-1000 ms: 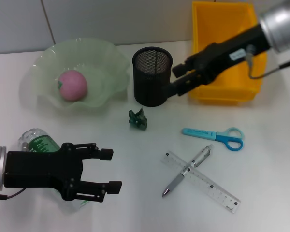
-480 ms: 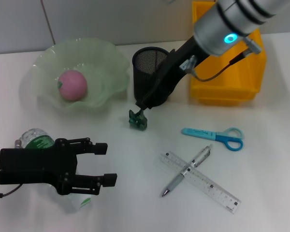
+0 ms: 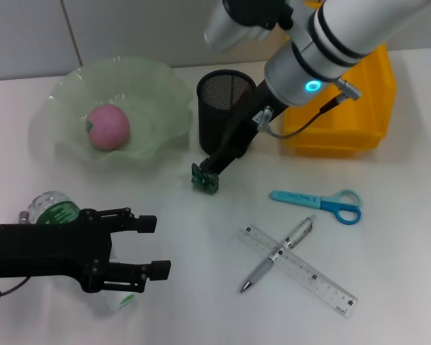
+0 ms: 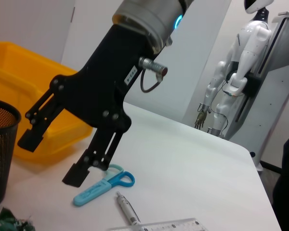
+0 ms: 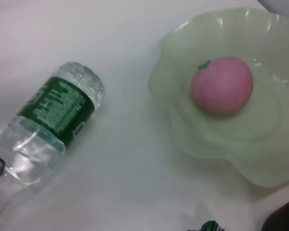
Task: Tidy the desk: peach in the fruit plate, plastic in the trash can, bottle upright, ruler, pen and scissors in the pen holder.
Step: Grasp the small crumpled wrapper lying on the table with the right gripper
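Note:
My right gripper (image 3: 210,165) is open and reaches down in front of the black mesh pen holder (image 3: 225,108), its tips still well above the crumpled green plastic (image 3: 205,180). The left wrist view shows it (image 4: 53,156) with the jaws apart. My left gripper (image 3: 147,248) is open, above the lying clear bottle with a green label (image 3: 54,212). The pink peach (image 3: 106,126) lies in the pale green fruit plate (image 3: 154,93). Blue scissors (image 3: 320,203), a silver pen (image 3: 279,253) and a clear ruler (image 3: 302,272) lie at the right front; the pen crosses the ruler.
The yellow bin (image 3: 345,136) stands at the back right, behind the right arm. The right wrist view shows the bottle (image 5: 48,125), the peach (image 5: 222,85) and the plate (image 5: 241,154). A white humanoid robot (image 4: 231,82) stands beyond the table.
My right gripper has swung from beside the yellow bin, past the pen holder, down towards the green plastic. My left gripper has drifted slightly left along the bottle.

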Available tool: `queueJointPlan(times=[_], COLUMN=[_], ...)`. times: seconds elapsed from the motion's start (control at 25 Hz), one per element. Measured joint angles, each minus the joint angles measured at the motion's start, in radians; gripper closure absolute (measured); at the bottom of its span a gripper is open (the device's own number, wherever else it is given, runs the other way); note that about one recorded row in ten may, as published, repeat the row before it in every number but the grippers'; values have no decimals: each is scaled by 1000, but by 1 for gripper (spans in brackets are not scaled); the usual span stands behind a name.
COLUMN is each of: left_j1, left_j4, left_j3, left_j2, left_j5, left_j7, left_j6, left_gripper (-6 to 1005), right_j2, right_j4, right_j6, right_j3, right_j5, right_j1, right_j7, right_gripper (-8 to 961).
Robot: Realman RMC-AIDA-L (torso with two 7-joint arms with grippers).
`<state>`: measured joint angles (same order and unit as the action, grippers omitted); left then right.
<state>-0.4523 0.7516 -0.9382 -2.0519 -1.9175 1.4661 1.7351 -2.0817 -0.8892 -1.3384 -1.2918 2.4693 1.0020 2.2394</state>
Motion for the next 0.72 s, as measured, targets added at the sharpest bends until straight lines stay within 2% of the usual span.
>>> queueJointPlan(times=[0.36,0.72], left_j1=[2,5], left_j4=[0,0], left_j3=[1,1], left_j2=[2,4], left_j5=[-1,-4], left_j7=[11,13], left_j6=[6,12], left_gripper=[156,158], right_j2=[-6,-7], right_j4=[90,142], right_j6=[131,206], right_j3=[-98,-177], right_j5=[-38,-94], right_j1=[-1,1], right_j7=[-11,-12], right_gripper=[138,138])
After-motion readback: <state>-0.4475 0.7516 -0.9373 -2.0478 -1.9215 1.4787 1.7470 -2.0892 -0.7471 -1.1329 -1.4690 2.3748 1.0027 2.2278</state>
